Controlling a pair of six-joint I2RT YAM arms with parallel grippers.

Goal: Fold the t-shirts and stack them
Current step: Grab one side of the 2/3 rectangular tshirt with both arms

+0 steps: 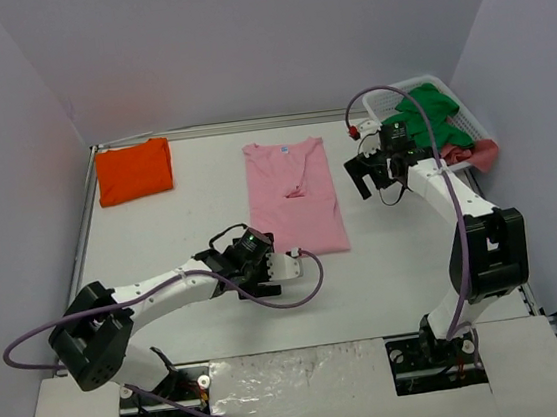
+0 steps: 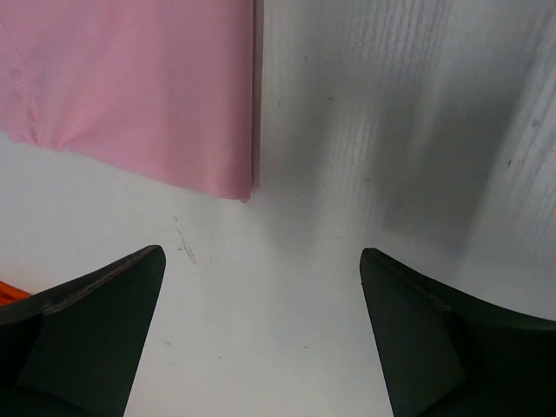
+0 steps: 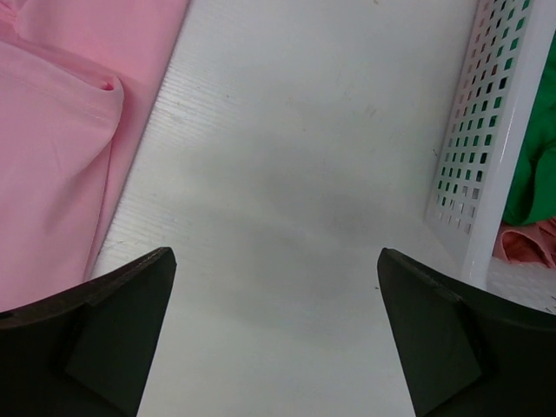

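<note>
The left gripper (image 2: 261,256) has its two dark, smooth, wedge-shaped fingers (image 2: 95,304) spread wide apart, and there is nothing between them but bare table. It hangs just beside the near left corner of the pink t-shirt (image 1: 295,196), not touching it. The right gripper (image 3: 276,256) is spread wide too and holds nothing. It sits over the table between the pink shirt's right edge and the basket (image 3: 486,130). The pink t-shirt is soft, thin cloth, lying flat in the middle of the table as a long, neat rectangle with its neck hole at the far end. A small wrinkle bunches near its middle, and its folded edges look straight. The orange t-shirt (image 1: 133,171) is bright, soft cloth folded into a thick, nearly square pad. It lies in the far left corner, well apart from the pink one. The table (image 1: 162,242) is white with fine ribbed lines. The basket is hard white plastic with rows of little square holes, and green cloth (image 1: 439,115) and pinkish-red cloth (image 1: 474,154) are heaped in it.
</note>
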